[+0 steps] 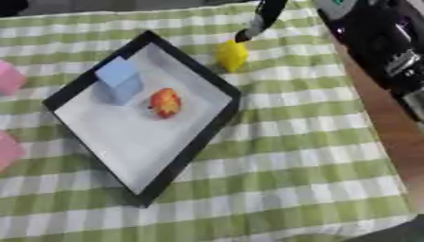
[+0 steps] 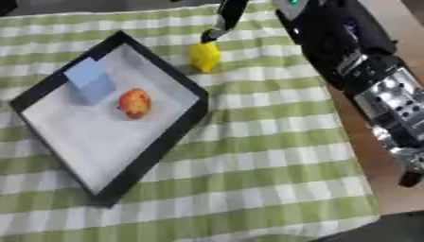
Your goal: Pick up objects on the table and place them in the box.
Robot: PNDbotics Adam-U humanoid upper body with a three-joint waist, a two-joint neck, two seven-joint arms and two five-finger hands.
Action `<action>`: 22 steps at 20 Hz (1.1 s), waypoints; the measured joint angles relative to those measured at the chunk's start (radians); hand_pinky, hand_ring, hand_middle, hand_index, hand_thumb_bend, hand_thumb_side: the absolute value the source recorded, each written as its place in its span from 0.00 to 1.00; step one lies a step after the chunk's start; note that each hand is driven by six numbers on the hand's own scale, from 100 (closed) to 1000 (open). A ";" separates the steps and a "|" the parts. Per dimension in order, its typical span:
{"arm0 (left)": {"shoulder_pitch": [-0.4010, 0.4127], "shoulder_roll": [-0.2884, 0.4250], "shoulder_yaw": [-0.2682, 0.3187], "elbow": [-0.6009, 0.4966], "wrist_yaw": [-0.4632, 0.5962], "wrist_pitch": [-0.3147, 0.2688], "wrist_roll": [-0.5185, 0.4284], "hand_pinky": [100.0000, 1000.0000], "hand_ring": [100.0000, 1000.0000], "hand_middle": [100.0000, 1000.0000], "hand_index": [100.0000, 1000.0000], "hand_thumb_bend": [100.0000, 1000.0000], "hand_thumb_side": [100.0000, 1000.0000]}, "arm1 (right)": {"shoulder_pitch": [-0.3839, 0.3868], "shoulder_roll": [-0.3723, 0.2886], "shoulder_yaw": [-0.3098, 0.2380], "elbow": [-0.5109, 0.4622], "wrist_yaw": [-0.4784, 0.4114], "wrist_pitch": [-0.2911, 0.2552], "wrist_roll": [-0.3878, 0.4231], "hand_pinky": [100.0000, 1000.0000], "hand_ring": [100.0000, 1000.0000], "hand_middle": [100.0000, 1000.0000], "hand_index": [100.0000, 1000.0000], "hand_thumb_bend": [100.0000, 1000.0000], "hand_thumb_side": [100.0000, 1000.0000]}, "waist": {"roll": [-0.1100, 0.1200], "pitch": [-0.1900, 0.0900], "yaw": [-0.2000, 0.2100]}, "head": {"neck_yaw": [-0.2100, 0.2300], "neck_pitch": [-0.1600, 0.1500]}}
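A black-rimmed box (image 1: 195, 145) with a white floor lies askew on the green checked cloth. Inside it are a light blue cube (image 1: 120, 80) and an orange-red fruit (image 1: 165, 102). A yellow object (image 1: 233, 55) stands on the cloth just outside the box's upper right rim. My right hand (image 1: 263, 19) comes down from the top edge; a bent dark finger (image 2: 225, 19) ends at the top of the yellow object, touching it or just above it. The rest of that hand is cut off by the top edge. My left hand shows in neither view.
Two pink things, one (image 1: 8, 78) above the other (image 1: 6, 150), lie at the left edge, outside the box. My right arm (image 2: 364, 61), black and silver, fills the upper right. The bare brown table edge (image 1: 397, 137) runs along the cloth's right side.
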 measured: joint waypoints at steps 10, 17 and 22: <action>0.000 0.000 0.000 0.000 0.000 0.000 0.000 0.79 0.77 0.82 0.80 0.02 0.77 | 0.016 0.002 -0.006 0.052 0.080 -0.028 -0.028 0.86 0.83 0.80 0.86 0.43 0.06 | 0.000 0.000 0.006 | 0.007 -0.004; -0.001 0.000 0.000 0.000 0.000 0.000 0.000 0.79 0.77 0.82 0.80 0.02 0.77 | 0.024 0.006 -0.007 0.080 0.119 -0.043 -0.043 0.86 0.83 0.80 0.86 0.43 0.07 | 0.000 0.000 0.010 | 0.007 -0.004; -0.001 0.000 0.000 0.000 0.000 0.000 0.000 0.79 0.77 0.82 0.80 0.02 0.77 | 0.034 0.017 -0.010 0.102 0.148 -0.054 -0.054 0.86 0.83 0.78 0.86 0.43 0.07 | 0.000 0.001 0.012 | 0.009 -0.004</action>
